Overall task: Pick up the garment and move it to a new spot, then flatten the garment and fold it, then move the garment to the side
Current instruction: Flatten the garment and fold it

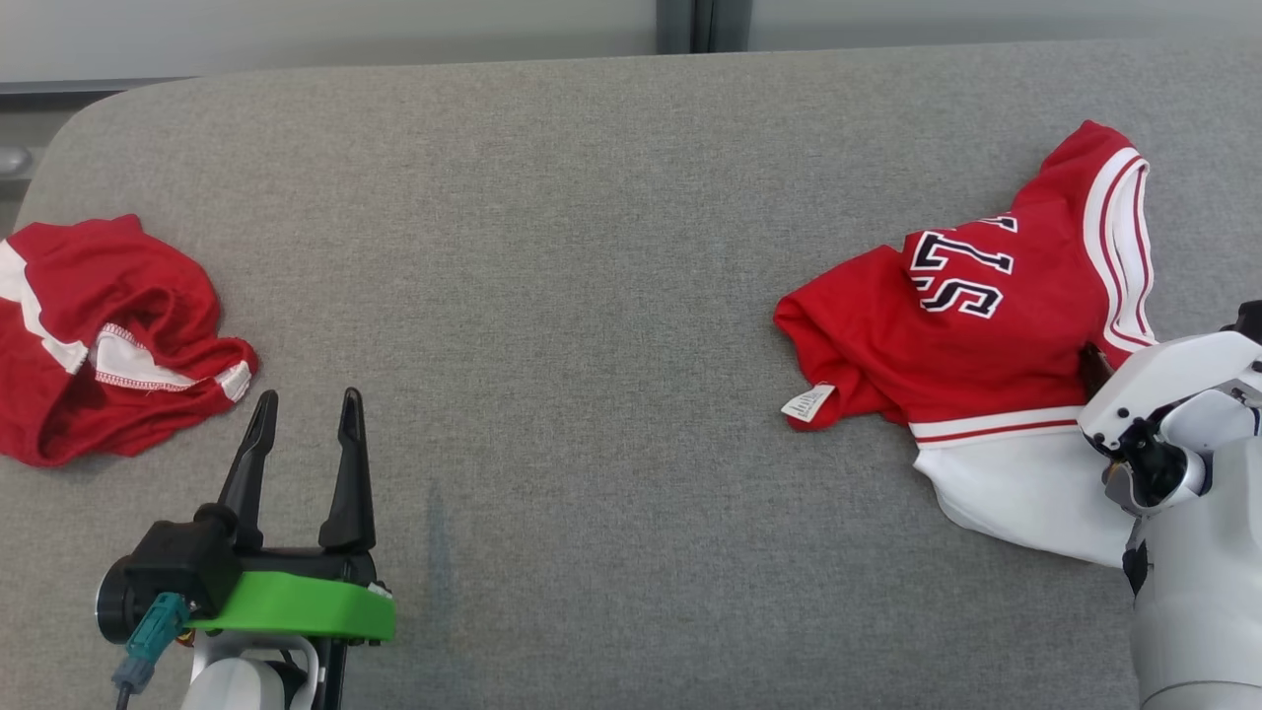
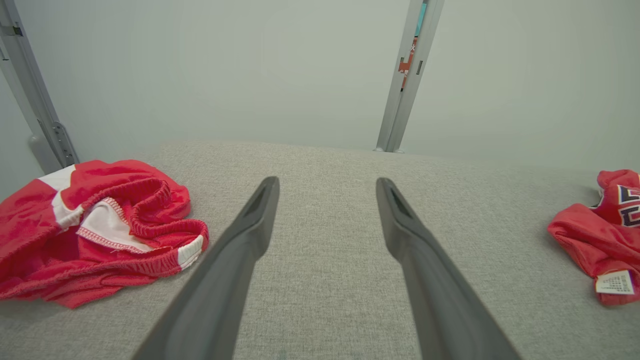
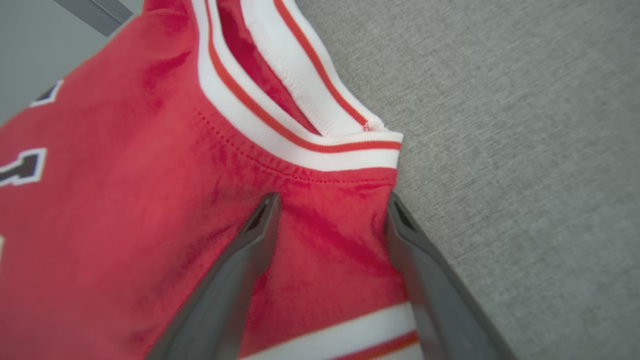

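Grey woven cloth covers the wide tabletop (image 1: pixel 592 296) in front of you, and a plain pale wall (image 2: pixel 250 75) with a thin grey metal post (image 2: pixel 407 75) stands behind it.

On your right side lies the red sports shirt with white striped edges (image 1: pixel 996 335). It is bunched up, not flat. Dark letters with white outlines (image 1: pixel 961 271) show on its top side. A small white label (image 1: pixel 808 402) sticks out at the edge nearest the middle of the tabletop. A white part of the shirt with a red stripe lies at the near side, next to your pale right arm (image 1: pixel 1183 473).

Your right tool (image 3: pixel 332 197) is down at the shirt. Its two dark fingers are spread apart, with red cloth between them. The tips sit just below a white band with a red stripe. One finger lies over the red cloth and the other is at the shirt's edge, beside the grey tabletop. It is not pinching the cloth. You cannot tell if the tips press on it.

Your left tool (image 1: pixel 308 396) is spread wide too and holds nothing. It points across the bare grey tabletop. Just beside it, on your left, lies a crumpled red cloth piece with white trim (image 1: pixel 108 335), well apart from the shirt.
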Available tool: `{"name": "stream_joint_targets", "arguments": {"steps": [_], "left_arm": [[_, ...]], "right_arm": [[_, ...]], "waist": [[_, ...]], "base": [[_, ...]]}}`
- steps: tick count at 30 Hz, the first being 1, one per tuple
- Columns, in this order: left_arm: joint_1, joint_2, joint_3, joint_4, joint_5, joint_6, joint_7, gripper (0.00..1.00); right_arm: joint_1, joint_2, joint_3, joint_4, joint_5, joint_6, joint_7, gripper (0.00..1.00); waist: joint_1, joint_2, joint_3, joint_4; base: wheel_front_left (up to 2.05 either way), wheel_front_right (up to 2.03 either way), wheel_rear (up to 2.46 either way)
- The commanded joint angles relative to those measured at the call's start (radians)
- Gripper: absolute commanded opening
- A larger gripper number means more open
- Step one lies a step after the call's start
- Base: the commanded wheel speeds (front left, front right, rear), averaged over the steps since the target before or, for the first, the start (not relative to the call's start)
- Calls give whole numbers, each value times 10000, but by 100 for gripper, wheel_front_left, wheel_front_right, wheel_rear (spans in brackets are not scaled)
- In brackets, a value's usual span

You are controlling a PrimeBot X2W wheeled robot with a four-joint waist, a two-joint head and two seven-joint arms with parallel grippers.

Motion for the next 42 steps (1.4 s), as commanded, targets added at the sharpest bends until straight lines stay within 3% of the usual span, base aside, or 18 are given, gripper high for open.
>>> {"name": "stream_joint_targets", "arguments": {"steps": [1,2,4,5,11,15,22,26,31,35,42], "left_arm": [[-165,39,4,-12,-54,-24,-5,100],[-175,26,-2,-7,-56,-24,-5,100],[-196,5,-6,5,-65,-24,-5,100],[-204,-4,-10,15,-65,-24,-5,100],[-177,-58,0,69,-72,-24,-5,100],[-15,-74,71,83,-61,-2,-5,100],[193,-117,188,31,-85,22,-5,100],[220,-161,155,43,-87,21,-5,100],[258,-201,146,108,-74,19,-5,100],[327,-188,216,89,-56,15,-5,100],[473,-167,312,61,-29,32,-5,100]], "right_arm": [[-115,-67,-1,73,-126,-7,-97,100],[-170,-133,34,90,-211,-7,-195,91],[-230,-192,112,72,-378,-7,-490,5],[-231,-195,167,71,-452,-7,-598,0],[-282,-275,841,-439,-983,-7,-1656,0],[-180,-136,1978,-1288,-530,-7,-1889,0],[863,-19,4711,-4370,1282,-7,-910,0],[1784,-2,5662,-6493,2255,-7,26,0],[3037,14,6247,-8688,4017,-5,979,0],[3871,12,6110,-9807,5357,-4,1246,0],[3788,22,5658,-10077,6224,-4,1118,0]], "waist": [[0,0,25,43],[0,0,32,59],[0,0,37,86],[0,0,37,95],[0,0,-66,131],[0,0,-239,95],[0,0,-497,-86],[0,0,-600,-148],[0,0,-711,-187],[0,0,-795,-254],[0,0,-1031,-492]], "base": [[0,0,0],[0,0,0],[0,0,0],[0,0,0],[0,0,0],[0,0,0],[0,0,0],[0,0,0],[0,0,0],[0,0,0],[0,0,0]]}}
